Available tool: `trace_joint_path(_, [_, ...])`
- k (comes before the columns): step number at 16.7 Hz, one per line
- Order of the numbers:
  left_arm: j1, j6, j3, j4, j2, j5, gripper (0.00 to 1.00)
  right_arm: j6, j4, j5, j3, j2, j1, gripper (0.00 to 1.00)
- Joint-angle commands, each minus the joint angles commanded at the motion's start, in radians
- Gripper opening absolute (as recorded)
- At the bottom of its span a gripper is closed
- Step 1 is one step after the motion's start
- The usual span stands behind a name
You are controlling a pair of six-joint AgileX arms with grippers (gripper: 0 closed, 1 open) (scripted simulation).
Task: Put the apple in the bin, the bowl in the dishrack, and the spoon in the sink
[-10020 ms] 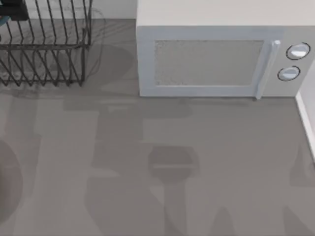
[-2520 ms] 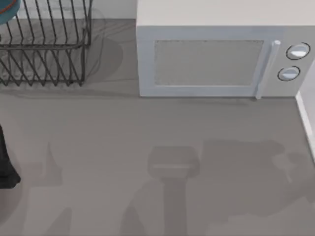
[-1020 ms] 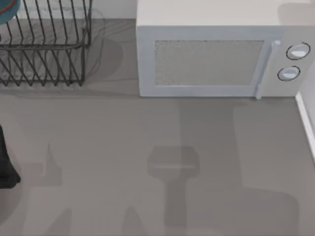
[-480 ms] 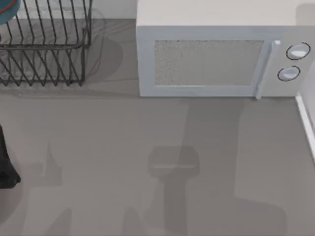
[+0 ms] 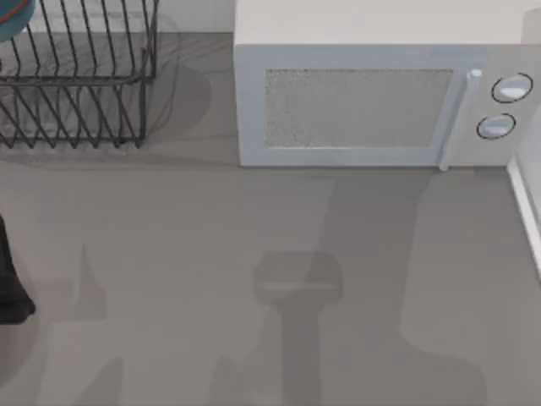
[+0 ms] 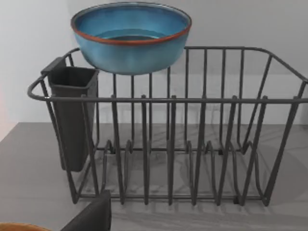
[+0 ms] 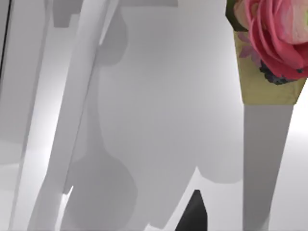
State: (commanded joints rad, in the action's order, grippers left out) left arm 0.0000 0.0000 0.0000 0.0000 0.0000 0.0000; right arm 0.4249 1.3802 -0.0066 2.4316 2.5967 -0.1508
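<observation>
Left wrist: teal, red-rimmed bowl (image 6: 131, 36).

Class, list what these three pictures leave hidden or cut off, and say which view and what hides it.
1. The bowl: the top view's corner cuts off most of it.
2. How the bowl rests on the dishrack: left wrist view, the rack's back rim is partly behind the bowl.
3. An orange sliver: left wrist view, cut by the edge.
4. A flowered object: right wrist view, cut by the edge.
</observation>
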Motion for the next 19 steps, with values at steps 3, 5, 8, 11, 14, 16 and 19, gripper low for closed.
trace_joint_path(3, [0.000,0.000,0.000,0.000,0.000,0.000,1.00,0.000,0.000,0.000,0.000,0.000,0.000,0.23])
trace_joint_path(5, [0.000,0.000,0.000,0.000,0.000,0.000,1.00,0.000,0.000,0.000,0.000,0.000,0.000,0.38])
trace_joint_path(8, [0.000,0.000,0.000,0.000,0.000,0.000,1.00,0.000,0.000,0.000,0.000,0.000,0.000,0.60])
trace_joint_path(11, [0.000,0.000,0.000,0.000,0.000,0.000,1.00,0.000,0.000,0.000,0.000,0.000,0.000,0.83])
trace_joint_path(14, [0.000,0.000,0.000,0.000,0.000,0.000,1.00,0.000,0.000,0.000,0.000,0.000,0.000,1.00])
trace_joint_path(16, [0.000,0.000,0.000,0.000,0.000,0.000,1.00,0.000,0.000,0.000,0.000,0.000,0.000,1.00])
trace_joint_path(19, [0.000,0.000,0.000,0.000,0.000,0.000,1.00,0.000,0.000,0.000,0.000,0.000,0.000,1.00])
